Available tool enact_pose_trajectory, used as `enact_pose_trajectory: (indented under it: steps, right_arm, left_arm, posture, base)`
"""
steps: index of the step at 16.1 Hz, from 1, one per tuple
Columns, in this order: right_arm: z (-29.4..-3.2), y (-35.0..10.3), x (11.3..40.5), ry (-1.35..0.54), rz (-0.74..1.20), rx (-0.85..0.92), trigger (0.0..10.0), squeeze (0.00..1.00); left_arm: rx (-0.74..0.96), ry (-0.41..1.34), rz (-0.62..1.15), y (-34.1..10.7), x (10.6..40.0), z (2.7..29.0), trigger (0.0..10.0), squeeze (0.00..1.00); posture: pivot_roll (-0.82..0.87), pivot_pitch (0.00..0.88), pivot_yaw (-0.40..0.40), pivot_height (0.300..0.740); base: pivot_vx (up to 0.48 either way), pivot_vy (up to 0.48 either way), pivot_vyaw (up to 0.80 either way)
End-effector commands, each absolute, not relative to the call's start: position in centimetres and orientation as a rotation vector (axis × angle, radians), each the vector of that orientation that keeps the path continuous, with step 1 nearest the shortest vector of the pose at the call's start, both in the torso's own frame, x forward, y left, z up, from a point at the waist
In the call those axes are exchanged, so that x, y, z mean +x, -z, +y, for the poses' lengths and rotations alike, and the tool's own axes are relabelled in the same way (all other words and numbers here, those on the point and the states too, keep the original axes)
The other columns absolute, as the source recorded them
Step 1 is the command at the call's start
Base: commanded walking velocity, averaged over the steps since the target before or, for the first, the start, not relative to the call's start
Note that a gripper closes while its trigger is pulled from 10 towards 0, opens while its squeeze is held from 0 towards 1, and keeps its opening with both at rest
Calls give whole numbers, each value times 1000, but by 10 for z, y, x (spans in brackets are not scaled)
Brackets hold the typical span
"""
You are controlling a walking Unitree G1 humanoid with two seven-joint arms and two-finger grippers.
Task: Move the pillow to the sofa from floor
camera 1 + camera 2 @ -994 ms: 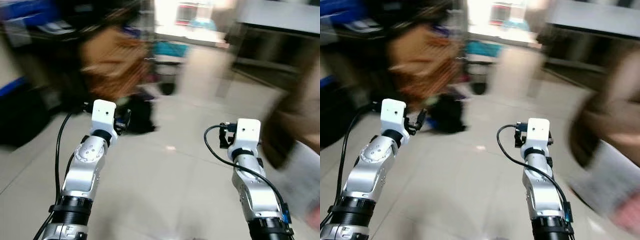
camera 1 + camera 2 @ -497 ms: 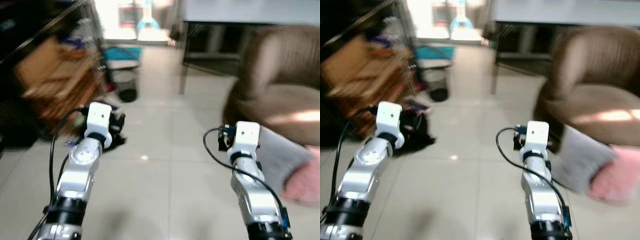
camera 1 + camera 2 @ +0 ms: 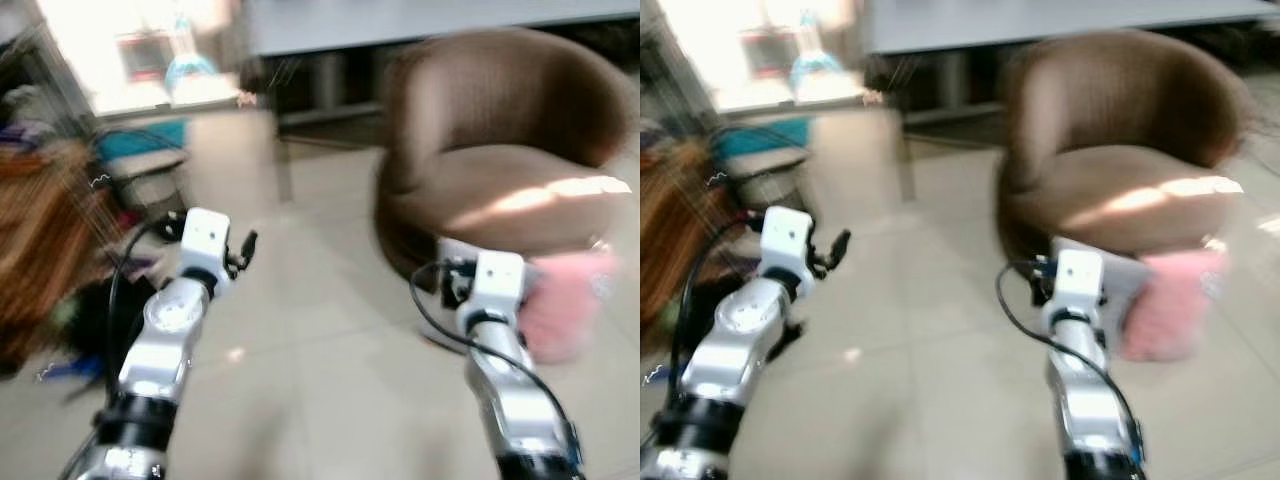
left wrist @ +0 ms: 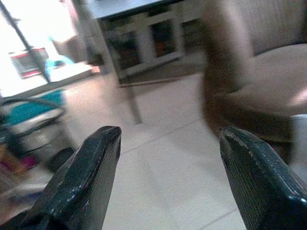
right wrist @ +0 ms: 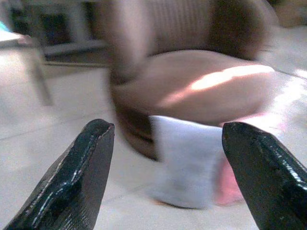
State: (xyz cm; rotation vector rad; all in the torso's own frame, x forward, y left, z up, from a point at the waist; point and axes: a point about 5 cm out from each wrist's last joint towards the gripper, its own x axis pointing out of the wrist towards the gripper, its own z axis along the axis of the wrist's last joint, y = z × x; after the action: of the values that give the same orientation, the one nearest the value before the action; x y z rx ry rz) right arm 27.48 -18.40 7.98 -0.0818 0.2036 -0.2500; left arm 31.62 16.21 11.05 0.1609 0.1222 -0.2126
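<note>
A grey and a pink pillow (image 3: pixel 555 305) lie on the tiled floor against the foot of a round brown sofa chair (image 3: pixel 500 170). In the right wrist view the grey pillow (image 5: pixel 192 158) sits just ahead, between the two black fingers (image 5: pixel 76 177), with the sofa (image 5: pixel 192 86) behind it. My right gripper (image 5: pixel 168 175) is open and empty, a short way from the pillows. My left gripper (image 4: pixel 168 182) is open and empty too, held up over bare floor to the left of the sofa (image 4: pixel 254 81). All views are blurred.
A grey table (image 3: pixel 400 25) stands behind the sofa, with its leg (image 3: pixel 283 150) on the floor to the left. At the far left are a wooden rack (image 3: pixel 40 230), a dark bag (image 3: pixel 95 320) and a teal bin (image 3: pixel 140 160). Tiled floor (image 3: pixel 320 370) lies between my arms.
The view has swung to the right: the clutter at the left has slid out and the brown sofa and the pillows have come toward the middle. Both arms keep their raised pose.
</note>
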Motion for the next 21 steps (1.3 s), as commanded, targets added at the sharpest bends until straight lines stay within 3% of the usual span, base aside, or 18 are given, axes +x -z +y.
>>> enact_pose_trajectory:
  steps: [1,11,14,21]
  right_arm:
    - [-184,-83,277,259,197,-78,10000,0]
    - [-182,-82,279,227,208,-109,10000,0]
    - [-172,-84,285,140,185,-248,10000,0]
    - [-165,-75,282,75,216,-265,10000,0]
  left_arm:
    - [177,215,133,-109,315,165,10000,63]
    - [150,186,146,-102,312,169,10000,55]
    - [148,175,145,-101,311,169,10000,55]
    - [128,135,171,-94,304,174,10000,43]
  posture:
    - [-37,0,50,740]
    - [-40,0,36,740]
    - [-39,0,33,740]
    - [-36,0,25,740]
  base:
    - [285,0,-788]
    - [269,0,-781]
    - [254,0,0]
    - [34,0,0]
